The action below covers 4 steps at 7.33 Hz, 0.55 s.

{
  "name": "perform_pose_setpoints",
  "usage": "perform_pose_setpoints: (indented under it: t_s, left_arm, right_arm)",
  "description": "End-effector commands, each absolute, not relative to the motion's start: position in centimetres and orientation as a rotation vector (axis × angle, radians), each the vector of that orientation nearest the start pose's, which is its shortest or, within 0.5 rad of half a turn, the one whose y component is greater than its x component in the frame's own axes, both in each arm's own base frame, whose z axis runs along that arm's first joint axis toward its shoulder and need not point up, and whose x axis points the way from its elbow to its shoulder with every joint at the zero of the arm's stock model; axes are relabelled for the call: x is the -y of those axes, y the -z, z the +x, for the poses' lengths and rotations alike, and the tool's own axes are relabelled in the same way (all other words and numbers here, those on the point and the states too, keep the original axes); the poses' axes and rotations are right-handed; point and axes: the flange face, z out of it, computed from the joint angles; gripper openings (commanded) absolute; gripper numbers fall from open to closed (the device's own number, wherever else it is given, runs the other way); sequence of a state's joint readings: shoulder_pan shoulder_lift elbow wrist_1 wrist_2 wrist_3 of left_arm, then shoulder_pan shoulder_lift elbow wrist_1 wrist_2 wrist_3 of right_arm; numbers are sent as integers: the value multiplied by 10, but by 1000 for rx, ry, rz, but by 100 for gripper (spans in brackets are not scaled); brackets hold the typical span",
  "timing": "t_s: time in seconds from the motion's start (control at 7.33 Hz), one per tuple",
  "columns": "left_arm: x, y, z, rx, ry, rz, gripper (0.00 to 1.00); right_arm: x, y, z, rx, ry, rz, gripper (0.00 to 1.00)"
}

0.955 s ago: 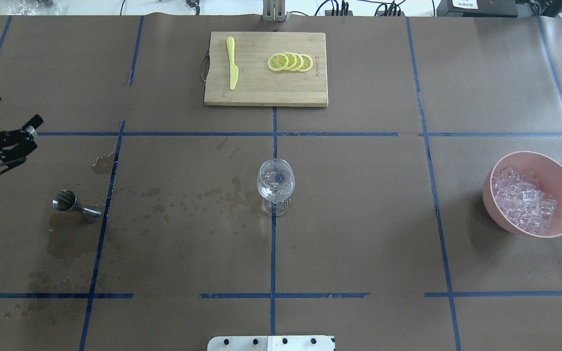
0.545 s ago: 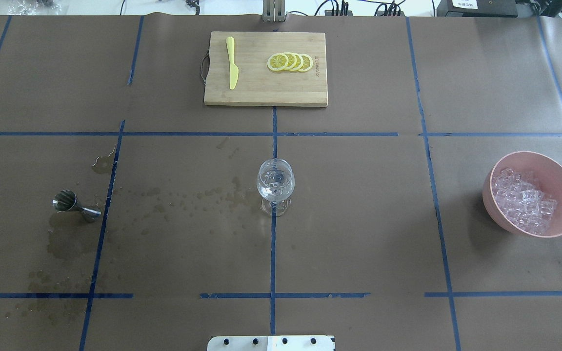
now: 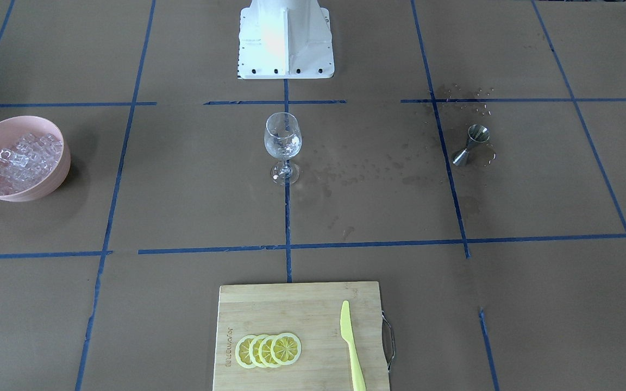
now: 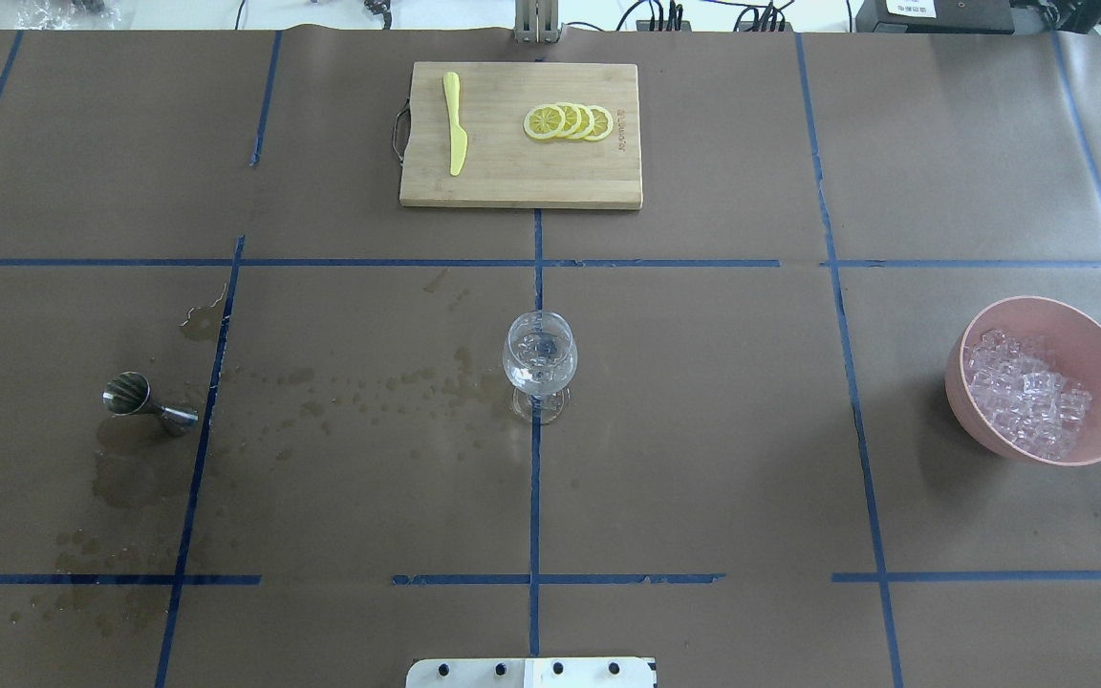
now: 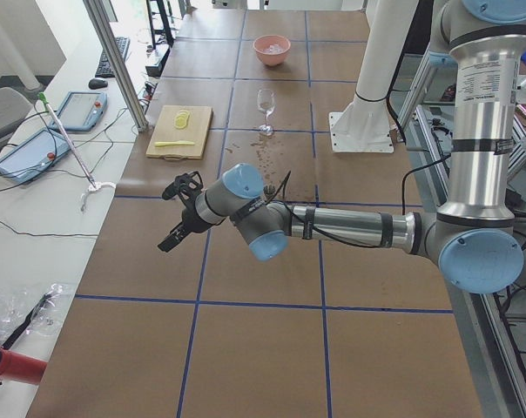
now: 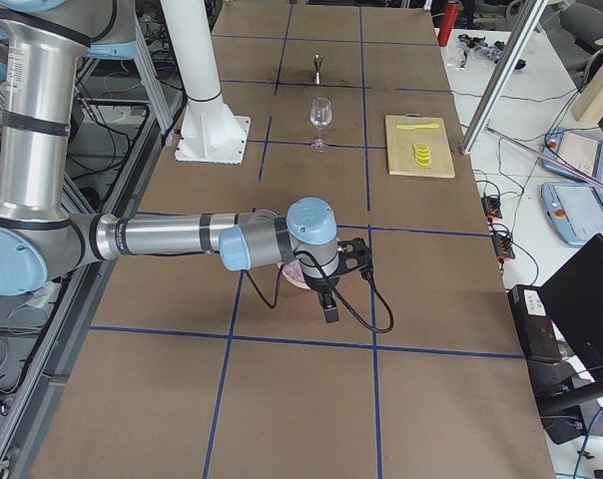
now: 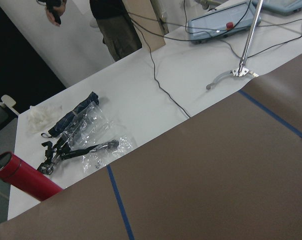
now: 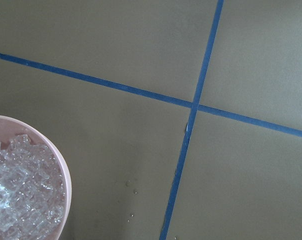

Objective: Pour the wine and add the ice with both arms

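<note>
- the wine glass [image 4: 540,358] is standing upright in the middle of the table, on a blue tape line. something clear is glinting inside it, and i cannot tell if this is liquid or ice.
- the ice [image 4: 1028,406] is lying in a heap in the pink bowl [image 4: 1100,339] at the right side, well apart from the glass.
- the right gripper [image 6: 343,289] is hanging near this bowl and seems a little beside it. its jaws are released.
- the left gripper [image 5: 170,218] is hovering over the left end of the table, and its jaws are released too.
- the jigger [image 4: 135,397] is standing at the left, with wet stains [image 4: 369,392] spreading between it and the glass.
- i am judging these risks:
  - the cubes are small and smooth, so one may be slipping out during the long carry.
  - a cube falling from high may be splashing, or tipping the thin-stemmed glass.
  - a descent on the rim may be pushing the bowl.
  - the wet paper may be letting the glass slide.
</note>
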State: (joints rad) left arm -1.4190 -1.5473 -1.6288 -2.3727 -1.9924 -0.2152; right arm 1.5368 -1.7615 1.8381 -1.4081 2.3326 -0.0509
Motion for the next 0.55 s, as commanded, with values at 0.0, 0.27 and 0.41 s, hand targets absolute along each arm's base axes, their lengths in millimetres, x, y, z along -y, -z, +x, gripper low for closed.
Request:
perform_pose_setpoints:
  t_s: [0.0, 0.27, 0.41]
  left_arm:
    - [511, -614, -27, -567, -37, 371, 100]
    - [446, -666, -46, -753, 66, 117, 100]
    - [391, -680, -58, -894, 118, 67, 100]
  right_arm:
    - [426, -603, 49, 767, 167, 220, 100]
    - [425, -606, 47, 795, 164, 208, 100]
    - [424, -605, 43, 849, 169, 203, 100]
